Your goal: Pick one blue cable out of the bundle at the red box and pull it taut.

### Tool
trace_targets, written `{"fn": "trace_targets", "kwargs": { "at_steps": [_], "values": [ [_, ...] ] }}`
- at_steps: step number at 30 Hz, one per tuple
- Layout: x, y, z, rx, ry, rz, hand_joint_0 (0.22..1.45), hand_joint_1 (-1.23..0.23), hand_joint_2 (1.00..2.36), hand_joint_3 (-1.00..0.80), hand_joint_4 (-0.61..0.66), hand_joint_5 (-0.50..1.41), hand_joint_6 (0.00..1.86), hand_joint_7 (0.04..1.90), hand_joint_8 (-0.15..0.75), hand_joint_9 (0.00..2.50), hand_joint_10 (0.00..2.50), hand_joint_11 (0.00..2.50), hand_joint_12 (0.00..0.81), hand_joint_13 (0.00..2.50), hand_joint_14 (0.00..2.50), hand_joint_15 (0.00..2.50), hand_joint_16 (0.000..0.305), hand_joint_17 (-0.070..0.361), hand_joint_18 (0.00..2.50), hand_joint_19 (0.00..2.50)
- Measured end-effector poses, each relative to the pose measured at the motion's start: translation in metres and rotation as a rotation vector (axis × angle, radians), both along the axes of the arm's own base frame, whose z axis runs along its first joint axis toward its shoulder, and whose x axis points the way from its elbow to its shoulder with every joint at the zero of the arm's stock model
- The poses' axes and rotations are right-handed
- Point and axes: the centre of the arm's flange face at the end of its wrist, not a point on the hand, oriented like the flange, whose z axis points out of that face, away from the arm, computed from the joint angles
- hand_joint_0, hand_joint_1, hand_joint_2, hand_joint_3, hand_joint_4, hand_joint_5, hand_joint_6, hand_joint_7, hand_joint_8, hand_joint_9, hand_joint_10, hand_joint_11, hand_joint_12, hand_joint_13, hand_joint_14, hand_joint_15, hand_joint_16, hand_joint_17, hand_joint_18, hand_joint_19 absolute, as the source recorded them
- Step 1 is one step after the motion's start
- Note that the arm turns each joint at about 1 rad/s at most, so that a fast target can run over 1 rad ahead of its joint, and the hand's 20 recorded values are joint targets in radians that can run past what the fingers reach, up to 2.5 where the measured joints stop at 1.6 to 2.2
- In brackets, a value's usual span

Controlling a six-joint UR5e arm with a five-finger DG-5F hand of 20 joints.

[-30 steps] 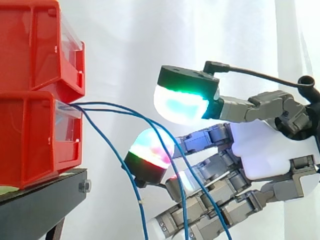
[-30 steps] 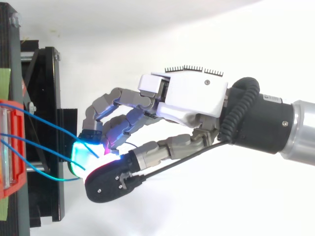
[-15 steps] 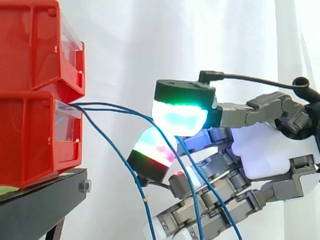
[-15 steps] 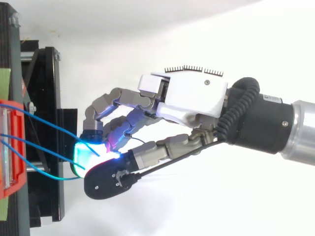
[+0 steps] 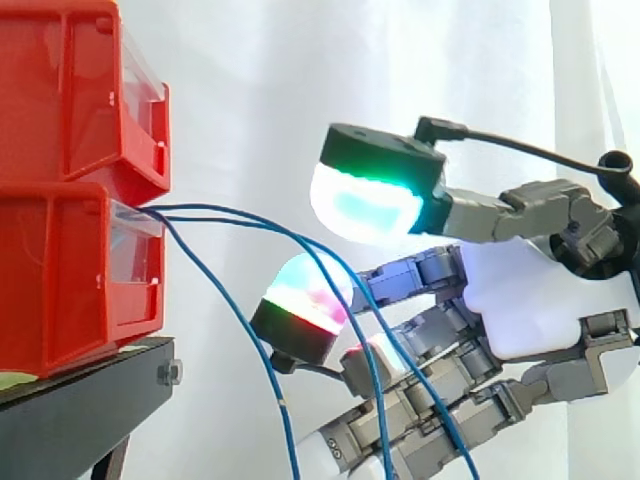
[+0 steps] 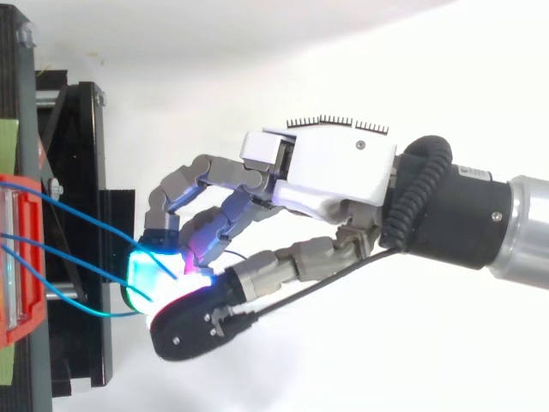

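Note:
Three thin blue cables (image 5: 250, 225) leave the front of the lower red box (image 5: 60, 280) and arc right and down. In the top view the cables (image 6: 86, 225) run from the red box (image 6: 10, 257) to my fingertips. My hand (image 5: 520, 300) reaches in from the right, its fingers loosely bent. The thumb pad (image 5: 365, 205) glows green and white, with a clear gap above a finger pad (image 5: 303, 295) glowing red and green. Two cables pass through that gap and down across the lower fingers. Nothing is pinched.
A second red box (image 5: 60, 90) is stacked on the lower one, and both rest on a black stand (image 5: 80, 410). A white curtain hangs behind. The stand's frame (image 6: 81, 172) lies just left of my fingertips.
Half a second ago the thumb pad had dropped close to the finger pad. It has since lifted up and to the right, widening the gap. The cables have barely shifted.

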Motion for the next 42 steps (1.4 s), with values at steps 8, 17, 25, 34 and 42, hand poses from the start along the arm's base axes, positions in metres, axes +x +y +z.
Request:
{"fn": "trace_targets", "kwargs": {
  "at_steps": [8, 17, 25, 34, 42],
  "values": [
    [0.0000, 0.0000, 0.0000, 0.000, 0.000, 0.000, 0.61, -0.67, 1.00, -0.50, 0.05, -0.15, 0.92, 1.01, 0.326, 1.06, 0.01, 1.17, 0.389, 0.64, 0.01, 0.33, 0.051, 0.114, 0.61, 0.24],
    [0.0000, -0.0002, 0.0003, 0.000, -0.001, -0.002, 0.76, -0.88, 1.00, -0.50, -0.05, -0.18, 0.96, 1.00, 0.303, 1.00, 0.01, 1.15, 0.381, 0.66, 0.01, 0.31, 0.049, 0.111, 0.64, 0.15],
    [0.0003, 0.0000, 0.0007, 0.000, -0.001, 0.000, 0.51, -0.94, 1.00, -0.50, 0.05, -0.19, 0.95, 0.89, 0.324, 0.98, 0.00, 1.15, 0.404, 0.65, 0.01, 0.33, 0.055, 0.123, 0.64, 0.17],
    [0.0004, 0.0000, 0.0010, 0.000, -0.002, -0.001, 0.41, -0.62, 1.00, -0.50, 0.08, -0.17, 0.94, 0.85, 0.378, 1.02, 0.00, 1.14, 0.457, 0.64, 0.01, 0.34, 0.066, 0.150, 0.65, 0.19],
    [0.0006, -0.0002, 0.0015, 0.000, -0.003, -0.003, 0.57, -0.57, 1.00, -0.44, 0.05, -0.19, 0.91, 0.95, 0.323, 0.95, 0.01, 1.13, 0.400, 0.58, 0.01, 0.35, 0.054, 0.122, 0.53, 0.25]
  ]
}}
